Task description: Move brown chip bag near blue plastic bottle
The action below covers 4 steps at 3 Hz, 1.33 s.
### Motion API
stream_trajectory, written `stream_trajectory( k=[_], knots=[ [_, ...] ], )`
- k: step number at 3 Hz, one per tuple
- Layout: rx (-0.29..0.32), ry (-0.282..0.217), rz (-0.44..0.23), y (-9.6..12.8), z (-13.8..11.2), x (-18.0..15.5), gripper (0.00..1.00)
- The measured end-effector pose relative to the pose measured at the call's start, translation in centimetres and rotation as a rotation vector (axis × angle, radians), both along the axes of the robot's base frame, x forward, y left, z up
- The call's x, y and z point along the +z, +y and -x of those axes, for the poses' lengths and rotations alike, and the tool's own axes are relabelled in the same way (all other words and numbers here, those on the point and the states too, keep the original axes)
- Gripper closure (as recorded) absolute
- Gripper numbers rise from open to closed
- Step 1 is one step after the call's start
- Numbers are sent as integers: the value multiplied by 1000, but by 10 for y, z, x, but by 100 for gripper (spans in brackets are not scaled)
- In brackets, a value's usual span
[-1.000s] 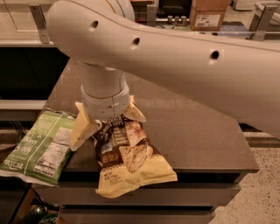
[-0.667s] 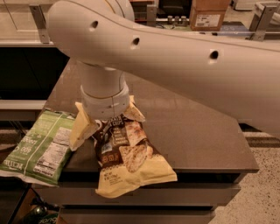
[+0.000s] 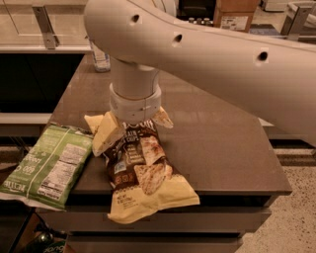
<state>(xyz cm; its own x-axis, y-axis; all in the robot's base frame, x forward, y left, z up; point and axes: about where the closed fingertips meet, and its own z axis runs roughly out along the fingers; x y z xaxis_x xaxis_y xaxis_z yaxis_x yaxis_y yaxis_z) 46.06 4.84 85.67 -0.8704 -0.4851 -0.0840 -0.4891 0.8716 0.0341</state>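
Note:
The brown chip bag (image 3: 143,168) lies at the front left of the dark table (image 3: 222,143), its pale yellow bottom hanging over the front edge. My gripper (image 3: 134,121) is straight above the bag's top end, its open yellow fingers showing below the white wrist cuff (image 3: 135,103), and the bag's top is between them. The blue plastic bottle (image 3: 100,57) stands at the table's back left corner, partly behind my arm, well away from the bag.
A green chip bag (image 3: 49,165) with a white label lies at the table's left edge, touching the brown bag's corner and hanging off the side. My large white arm (image 3: 222,54) spans the upper right. Cardboard boxes (image 3: 236,15) stand behind the table.
The arm sits higher and further right in the picture, and the bottle at the back left now shows. The brown bag's top stays under the wrist; the green bag has not moved.

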Motion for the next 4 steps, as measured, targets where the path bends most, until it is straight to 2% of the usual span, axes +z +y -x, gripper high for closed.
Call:
stream_trajectory(
  k=[1,2,4],
  knots=[
    [-24,29,-41,-17,-13,-16,0],
    [-20,27,-40,-16,-13,-16,18],
    [-17,24,-41,-14,-13,-17,64]
  ],
)
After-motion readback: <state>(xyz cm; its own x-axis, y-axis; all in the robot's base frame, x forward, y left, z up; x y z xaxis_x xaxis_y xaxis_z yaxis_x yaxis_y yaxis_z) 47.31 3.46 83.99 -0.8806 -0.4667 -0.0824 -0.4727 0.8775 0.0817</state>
